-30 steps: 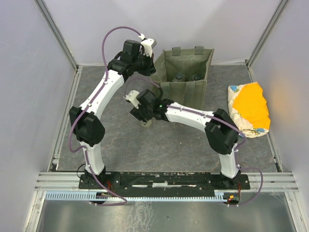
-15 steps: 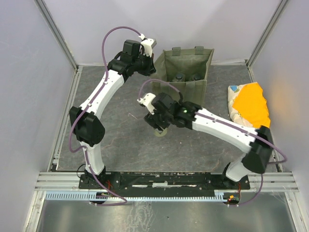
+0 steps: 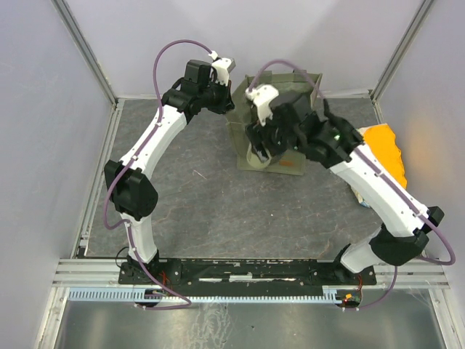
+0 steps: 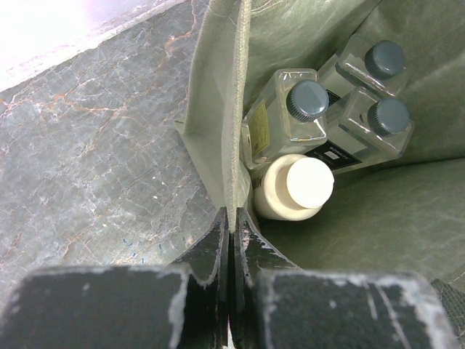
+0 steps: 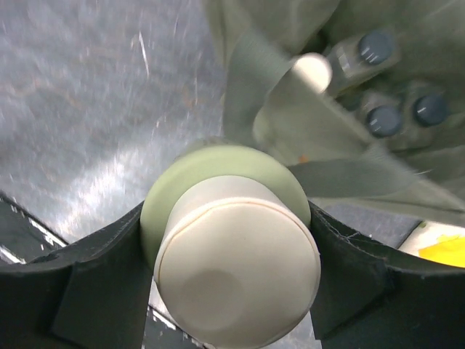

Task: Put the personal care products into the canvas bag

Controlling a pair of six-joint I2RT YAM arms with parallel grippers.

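Cream bottle [image 4: 294, 190] inside bag [image 4: 211, 109] (both wrist views).

Clear bottle [image 4: 290, 120], yellow side label [image 4: 256, 131]: print too small to read.
Black label [image 4: 333, 154] beside it: white marks, illegible.
Elsewhere: nothing readable.

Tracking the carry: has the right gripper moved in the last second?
Yes. Seen from above, the right gripper, holding the olive-green bottle, moved from bare table toward the back and right, up to the front of the canvas bag.
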